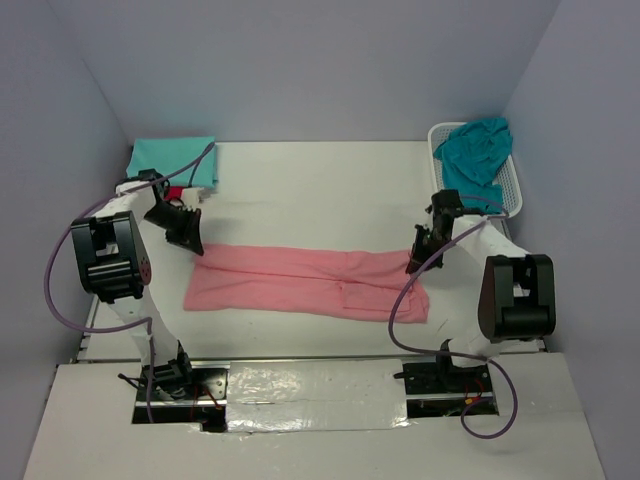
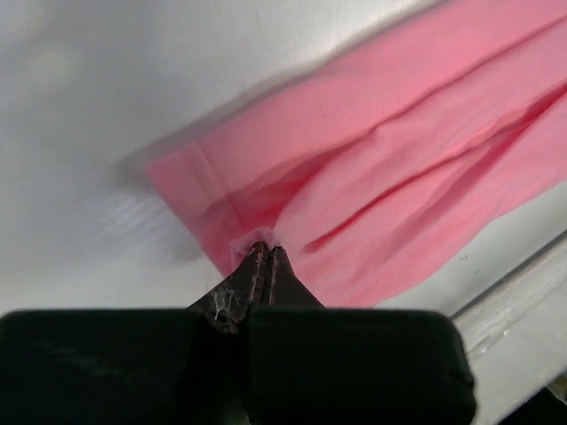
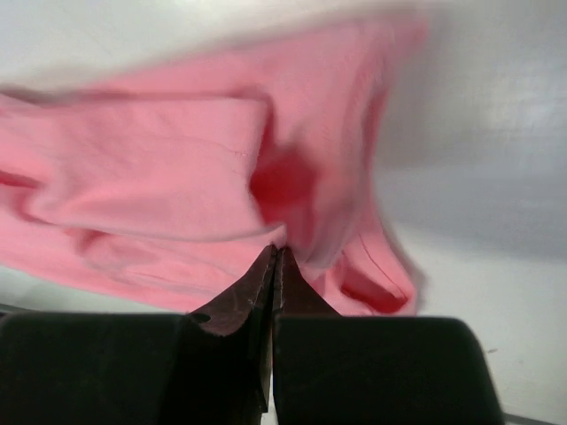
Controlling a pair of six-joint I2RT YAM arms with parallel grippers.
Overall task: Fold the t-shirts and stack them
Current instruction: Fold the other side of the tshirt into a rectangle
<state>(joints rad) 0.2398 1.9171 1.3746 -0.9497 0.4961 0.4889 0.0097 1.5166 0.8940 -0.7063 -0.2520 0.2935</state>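
Observation:
The salmon pink t-shirt (image 1: 300, 280) lies as a long folded strip across the middle of the table. My left gripper (image 1: 197, 250) is shut on its far left corner, as the left wrist view shows, with the gripper (image 2: 264, 248) pinching the pink cloth (image 2: 399, 150). My right gripper (image 1: 411, 268) is shut on its right end; in the right wrist view the gripper (image 3: 276, 250) pinches a raised fold of the shirt (image 3: 151, 159). A mint-teal shirt (image 1: 175, 160) lies folded at the back left. A darker teal-blue shirt (image 1: 478, 150) is bunched in the basket. A small red patch (image 1: 178, 193) shows behind the left arm.
The white lattice basket (image 1: 512, 185) stands at the back right corner against the wall. Purple cables loop off both arms. The table's near edge (image 1: 320, 362) meets a metal rail and the arm bases.

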